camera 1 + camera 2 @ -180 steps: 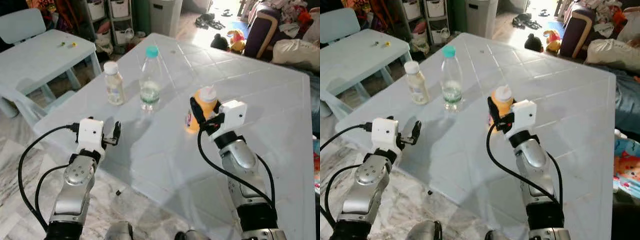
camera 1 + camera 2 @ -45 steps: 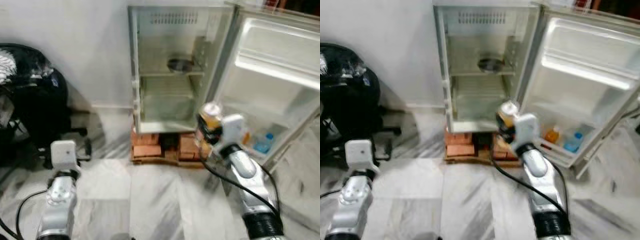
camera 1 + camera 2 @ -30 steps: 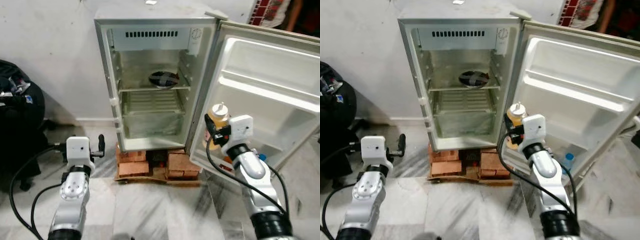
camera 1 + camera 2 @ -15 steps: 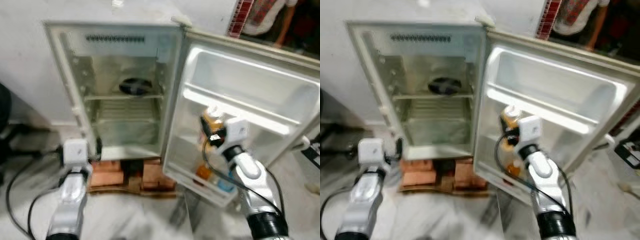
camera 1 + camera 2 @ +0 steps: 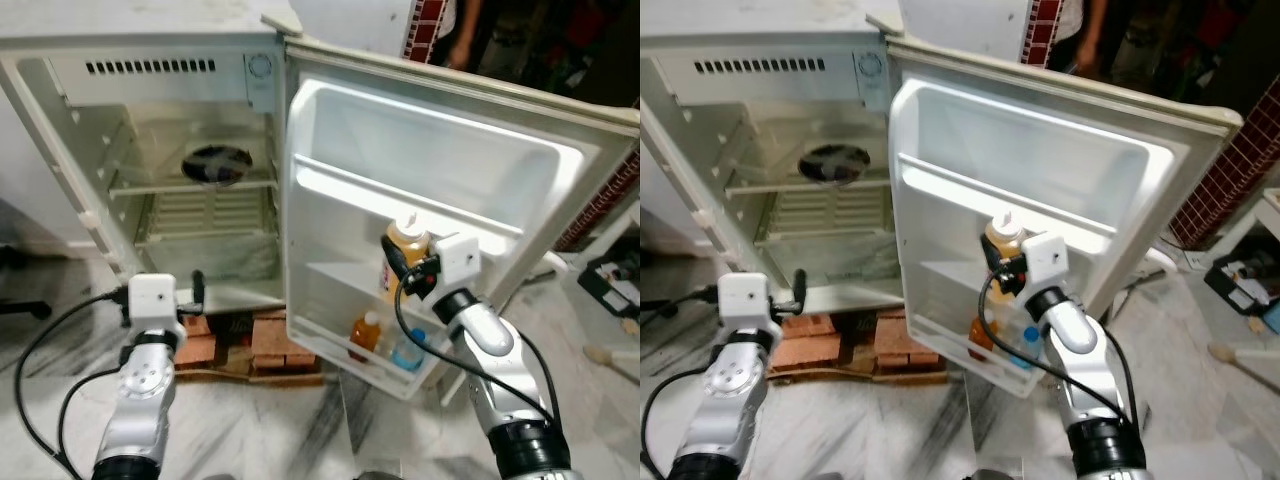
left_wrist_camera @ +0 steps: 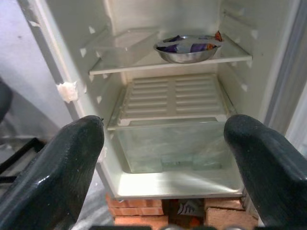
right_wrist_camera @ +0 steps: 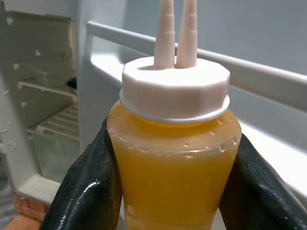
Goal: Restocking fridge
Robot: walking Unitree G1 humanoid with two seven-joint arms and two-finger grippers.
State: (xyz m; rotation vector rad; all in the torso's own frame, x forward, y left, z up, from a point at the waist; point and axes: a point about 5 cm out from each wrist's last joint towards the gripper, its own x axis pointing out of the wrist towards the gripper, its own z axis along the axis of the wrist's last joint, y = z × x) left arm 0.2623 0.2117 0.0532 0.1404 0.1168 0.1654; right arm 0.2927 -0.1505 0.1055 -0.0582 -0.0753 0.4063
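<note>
Left gripper (image 5: 196, 290) hangs open, idle, left of the fridge door (image 5: 420, 150). Right gripper (image 5: 398, 262), clamping the orange squeeze bottle (image 5: 404, 255), is now in front of the open door; placing it looks imminent.

Three bottles by the fridge door (image 5: 430, 190): one yellow (image 5: 404, 262), one orange (image 5: 364, 336), one seemingly blue (image 5: 408, 350). One bowl (image 6: 188, 48) inside the fridge.

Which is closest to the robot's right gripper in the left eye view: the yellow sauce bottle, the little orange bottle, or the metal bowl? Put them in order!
1. Yellow sauce bottle: held in the right gripper.
2. Little orange bottle: just below, in the door's bottom rack.
3. Metal bowl: far off, on the fridge's upper shelf.
</note>
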